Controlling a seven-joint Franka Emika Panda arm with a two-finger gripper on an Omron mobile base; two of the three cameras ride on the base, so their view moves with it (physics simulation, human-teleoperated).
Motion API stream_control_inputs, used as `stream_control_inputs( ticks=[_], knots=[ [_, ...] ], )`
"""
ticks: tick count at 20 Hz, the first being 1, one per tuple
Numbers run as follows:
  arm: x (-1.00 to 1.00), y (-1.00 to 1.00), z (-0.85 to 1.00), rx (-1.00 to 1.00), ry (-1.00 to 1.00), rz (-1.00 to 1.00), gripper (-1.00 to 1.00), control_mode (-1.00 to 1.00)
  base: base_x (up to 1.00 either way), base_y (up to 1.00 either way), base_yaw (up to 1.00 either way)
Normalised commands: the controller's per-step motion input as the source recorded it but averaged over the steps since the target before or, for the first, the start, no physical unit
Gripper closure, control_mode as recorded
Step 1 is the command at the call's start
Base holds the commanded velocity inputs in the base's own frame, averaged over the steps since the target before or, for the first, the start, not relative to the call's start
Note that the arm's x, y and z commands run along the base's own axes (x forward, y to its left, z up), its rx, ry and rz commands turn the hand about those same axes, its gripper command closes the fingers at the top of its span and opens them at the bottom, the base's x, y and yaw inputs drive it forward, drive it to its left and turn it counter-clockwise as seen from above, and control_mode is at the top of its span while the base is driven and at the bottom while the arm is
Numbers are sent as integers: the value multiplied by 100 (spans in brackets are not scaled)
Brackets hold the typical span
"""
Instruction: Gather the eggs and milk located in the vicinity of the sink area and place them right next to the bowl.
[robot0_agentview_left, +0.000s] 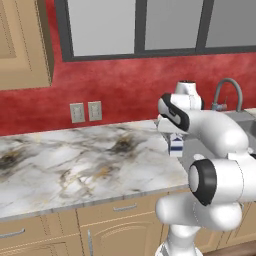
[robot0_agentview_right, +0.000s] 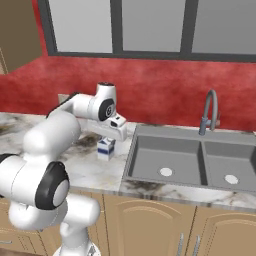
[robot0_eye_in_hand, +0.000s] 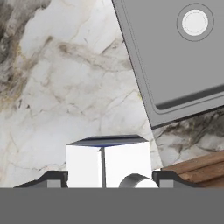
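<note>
I see the gripper (robot0_eye_in_hand: 103, 179) clamped on the milk (robot0_eye_in_hand: 108, 162), one dark fingertip (robot0_eye_in_hand: 54, 178) at its nine o'clock side, the other at three o'clock. The carton (robot0_agentview_right: 105, 148) is held upright above the marble counter (robot0_agentview_left: 75, 165), just beside the sink (robot0_agentview_right: 190, 160) rim; its blue markings are too small for me to read. At the sink's twelve o'clock stands the curved faucet (robot0_agentview_right: 210, 112), against a red wall (robot0_agentview_left: 115, 85).
</note>
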Motion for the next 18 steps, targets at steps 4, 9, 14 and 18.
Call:
stream_control_inputs(
  ticks=[4, 9, 14, 18],
  knots=[
    [0, 0, 0, 0, 0, 0, 100, -100, 0, 0, 0],
    [0, 0, 0, 0, 0, 0, 100, 100, 0, -1, 0],
    [0, 0, 0, 0, 0, 0, 100, 100, 0, -36, 0],
    [0, 0, 0, 0, 0, 0, 100, 100, 0, -53, 0]
  ],
)
